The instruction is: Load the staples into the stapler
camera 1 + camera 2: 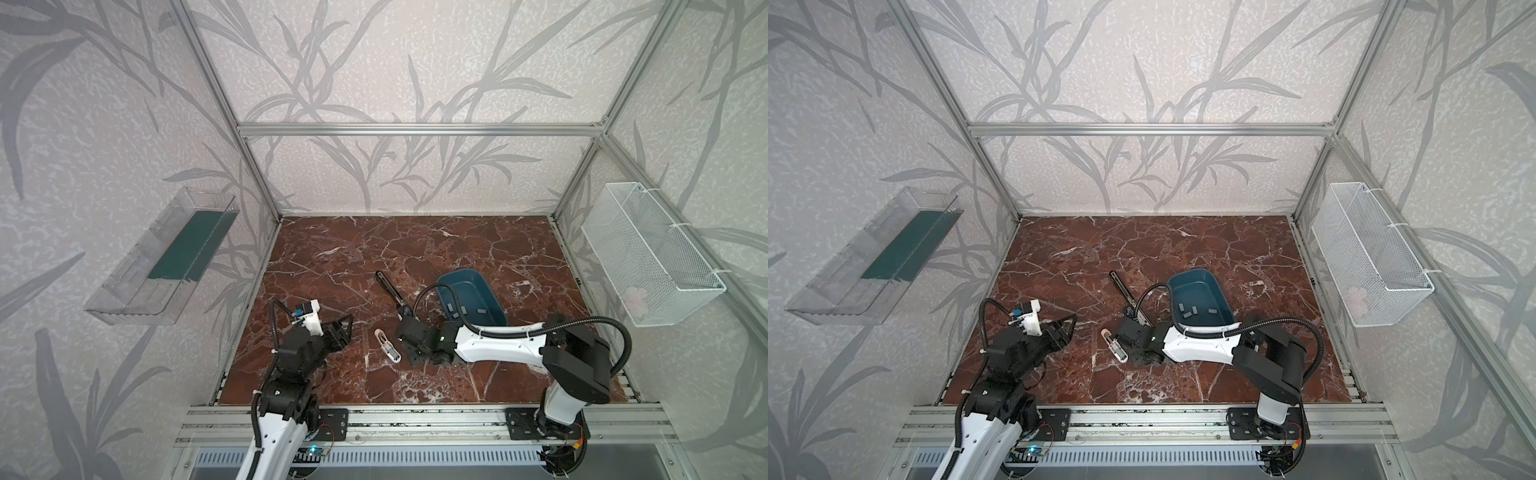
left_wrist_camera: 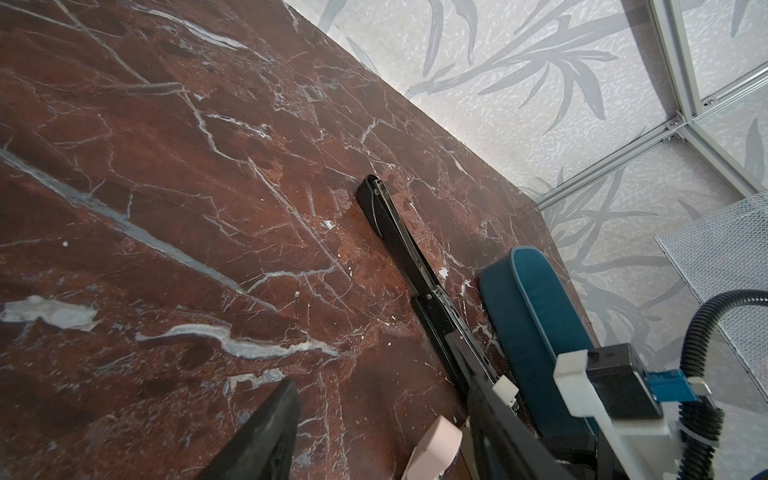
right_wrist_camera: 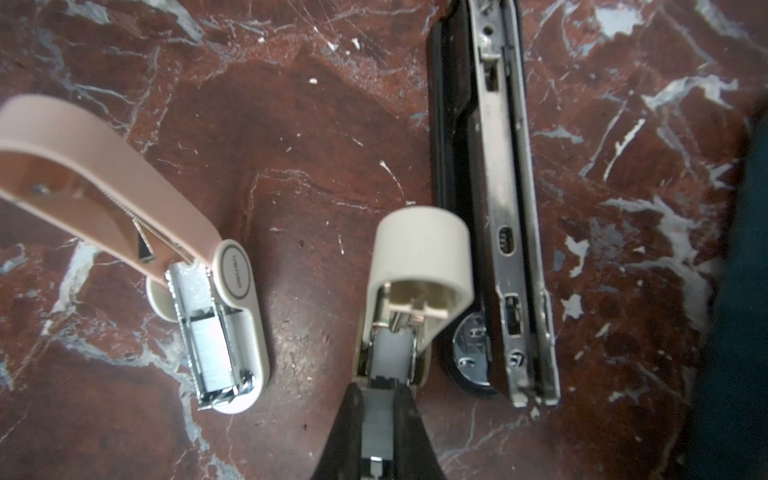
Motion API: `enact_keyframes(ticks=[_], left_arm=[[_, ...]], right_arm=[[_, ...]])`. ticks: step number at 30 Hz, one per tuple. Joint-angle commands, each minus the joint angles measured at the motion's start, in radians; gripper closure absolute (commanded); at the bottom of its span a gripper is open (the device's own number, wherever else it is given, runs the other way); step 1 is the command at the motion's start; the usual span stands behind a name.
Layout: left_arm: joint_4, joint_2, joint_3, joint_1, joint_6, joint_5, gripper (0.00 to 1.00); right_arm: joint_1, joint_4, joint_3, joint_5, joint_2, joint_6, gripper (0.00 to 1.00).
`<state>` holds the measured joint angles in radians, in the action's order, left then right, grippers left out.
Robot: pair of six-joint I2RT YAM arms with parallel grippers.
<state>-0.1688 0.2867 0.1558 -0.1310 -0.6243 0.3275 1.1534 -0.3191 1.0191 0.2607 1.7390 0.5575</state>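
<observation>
Under the left claw (image 1: 345,328) and the right claw (image 3: 384,388): a red-brown marble tabletop (image 1: 415,249), veined in white. Just beyond the right claw and a little to its right, a dark blue tray (image 1: 473,291), open side up, flat on the tabletop. Well off to the left of the left claw and higher, fixed to the side wall, a clear plastic bin (image 1: 166,257) with a dark green panel (image 1: 191,245) inside. Well off to the right of the right claw, likewise raised on the wall, a white wire-mesh basket (image 1: 648,253) holding something pale pink (image 1: 636,296), too blurred to name. Behind and above both claws, an aluminium frame (image 1: 415,129) and pale wallpaper (image 1: 374,62) printed with grey leaves.
</observation>
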Motion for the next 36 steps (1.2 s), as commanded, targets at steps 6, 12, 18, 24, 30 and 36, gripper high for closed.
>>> enact_keyframes(ticks=[6,12,18,24,30,36], left_arm=[[0.023,-0.006,-0.006,-0.006,0.000,-0.015,0.34],[0.023,-0.007,-0.006,-0.007,0.000,-0.017,0.34],[0.024,-0.006,-0.006,-0.008,0.000,-0.016,0.34],[0.022,-0.007,-0.006,-0.009,0.000,-0.016,0.34],[0.023,-0.007,-0.006,-0.009,0.000,-0.017,0.34],[0.023,-0.007,-0.006,-0.011,0.001,-0.018,0.35]], right_arm=[[0.006,0.023,-0.008,-0.001,-0.027,-0.024,0.90],[0.007,0.015,-0.008,0.015,-0.027,-0.023,0.90],[0.007,-0.014,0.000,0.049,-0.027,-0.018,0.90],[0.006,-0.018,0.000,0.053,-0.026,-0.016,0.90],[0.006,0.008,-0.006,0.024,-0.026,-0.030,0.90],[0.007,0.031,-0.026,0.030,-0.086,-0.045,0.90]])
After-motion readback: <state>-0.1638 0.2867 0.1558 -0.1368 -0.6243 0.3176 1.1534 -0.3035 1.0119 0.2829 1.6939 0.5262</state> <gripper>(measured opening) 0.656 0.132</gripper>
